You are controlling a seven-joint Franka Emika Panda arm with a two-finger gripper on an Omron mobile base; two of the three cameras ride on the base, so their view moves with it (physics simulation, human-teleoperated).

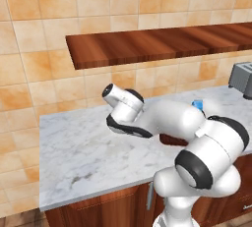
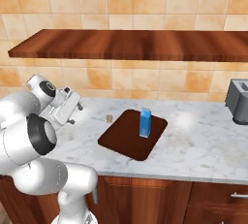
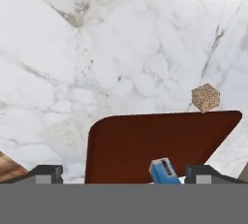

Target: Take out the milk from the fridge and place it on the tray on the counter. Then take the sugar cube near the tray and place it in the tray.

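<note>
The blue milk carton stands upright on the dark brown tray on the marble counter. The tiny tan sugar cube lies on the marble just off the tray's left corner. My gripper hovers above the counter to the left of the tray and cube. In the hand view the gripper is open, its fingertips wide apart with nothing between them. That view looks over the tray, the milk top and the sugar cube beside the tray's edge. In the left base view my arm hides most of the tray, and the milk's top peeks out.
A silver toaster sits at the counter's right end. A wooden shelf runs along the orange-tiled wall above the counter. Bare marble stretches left of my arm.
</note>
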